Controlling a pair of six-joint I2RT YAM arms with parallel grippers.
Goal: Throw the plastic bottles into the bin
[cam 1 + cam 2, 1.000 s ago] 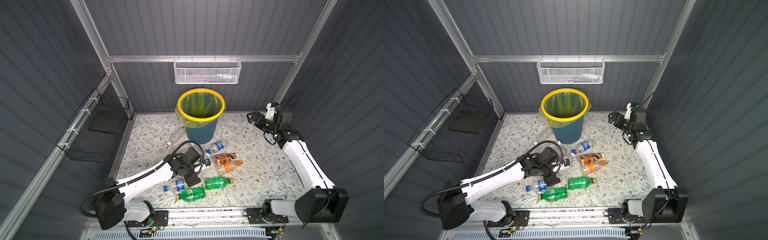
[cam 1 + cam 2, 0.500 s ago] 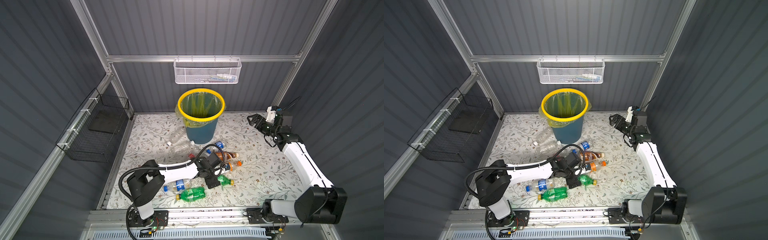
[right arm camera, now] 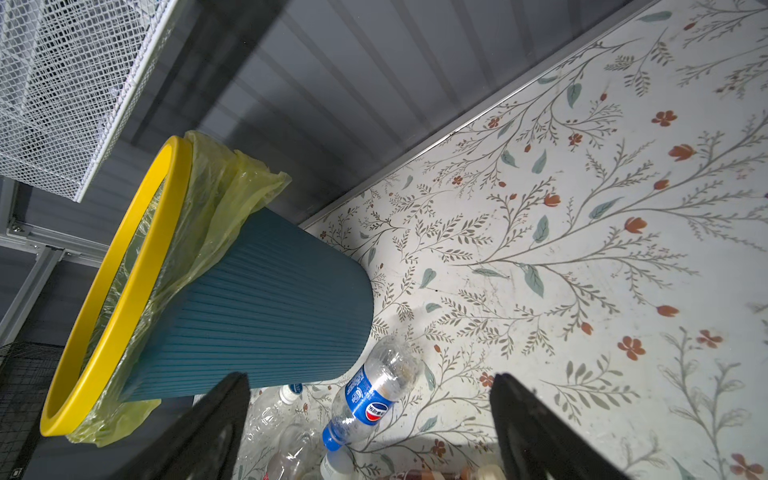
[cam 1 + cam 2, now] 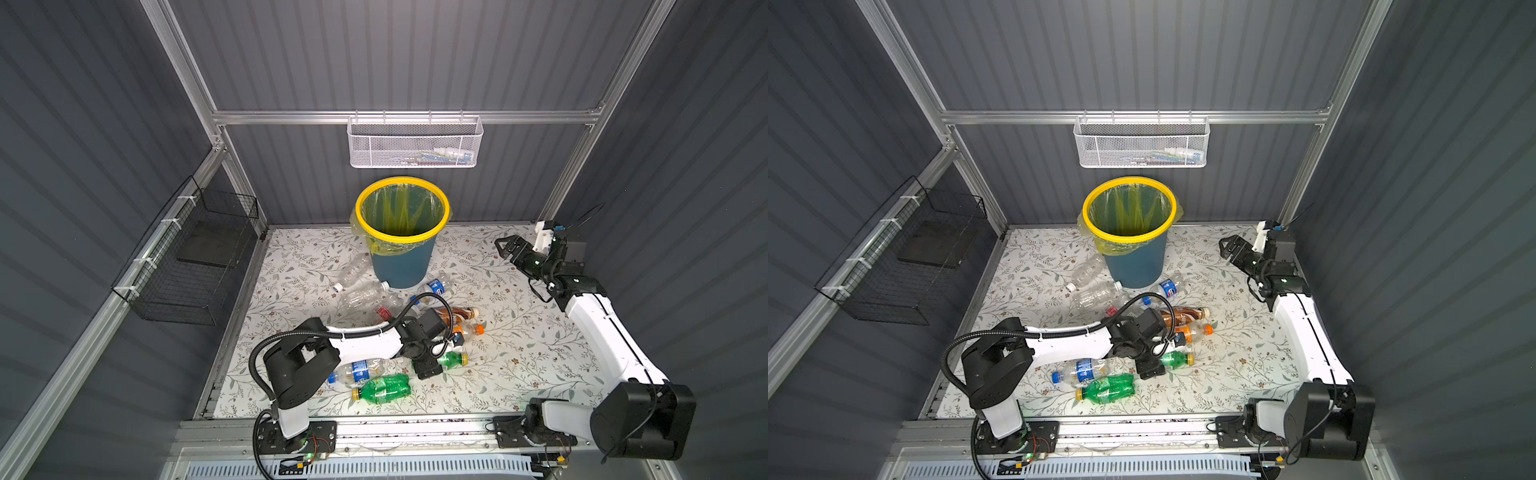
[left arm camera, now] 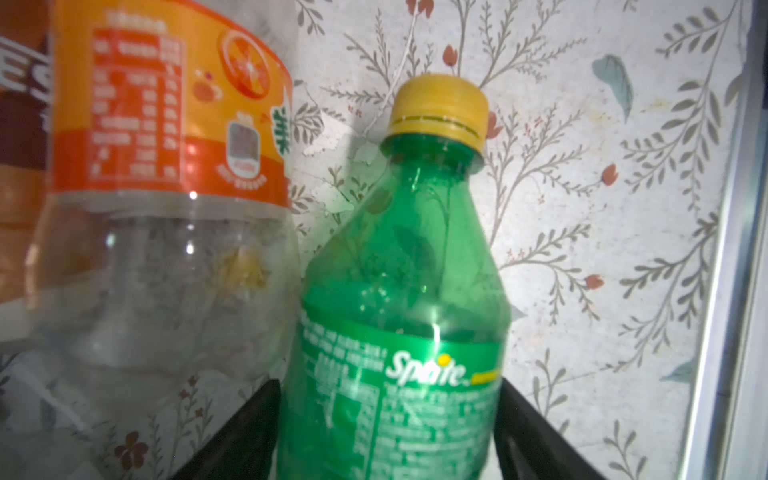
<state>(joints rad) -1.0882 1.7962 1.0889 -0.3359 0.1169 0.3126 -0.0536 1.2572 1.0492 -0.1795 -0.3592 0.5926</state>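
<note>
Right arm (image 4: 602,332) stretches toward the far right corner of the desk (image 4: 519,365). The right tool (image 4: 502,249) is spread and empty, facing the bin (image 4: 401,266) at the back. Left arm (image 4: 365,345) lies low across the middle, and the left tool (image 5: 388,382) is pinching a green bottle (image 4: 453,359) lying on the desk.
</note>
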